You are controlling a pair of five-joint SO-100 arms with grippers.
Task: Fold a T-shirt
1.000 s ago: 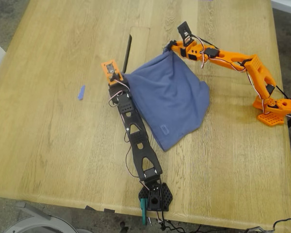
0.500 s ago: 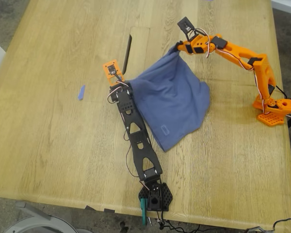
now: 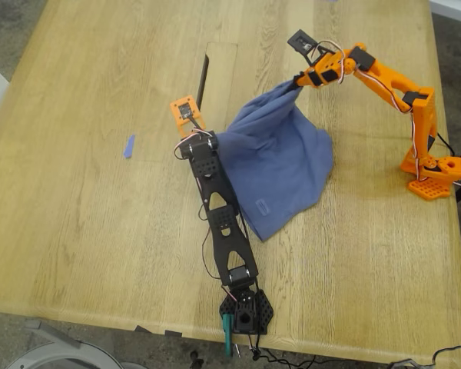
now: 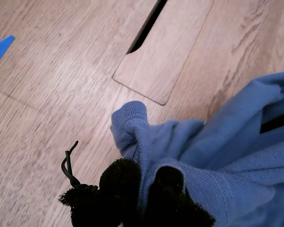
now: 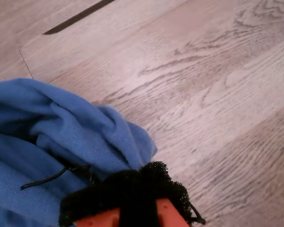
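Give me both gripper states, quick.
My first gripper: closed on the T-shirt hem.
My second gripper: closed on another T-shirt edge.

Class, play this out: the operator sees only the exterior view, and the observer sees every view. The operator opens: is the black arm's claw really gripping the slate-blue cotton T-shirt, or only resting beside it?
Observer: Gripping. In the first wrist view, the first claw has its black foam pads shut on a hemmed edge of the slate-blue cotton T-shirt.
Operator: And the orange arm's claw?
Observer: The second wrist view shows the second claw shut on a bunched fold, with a thin black wire lying against the cloth.
Operator: Any print visible up close?
Observer: No. Both wrist views show only plain blue cloth.
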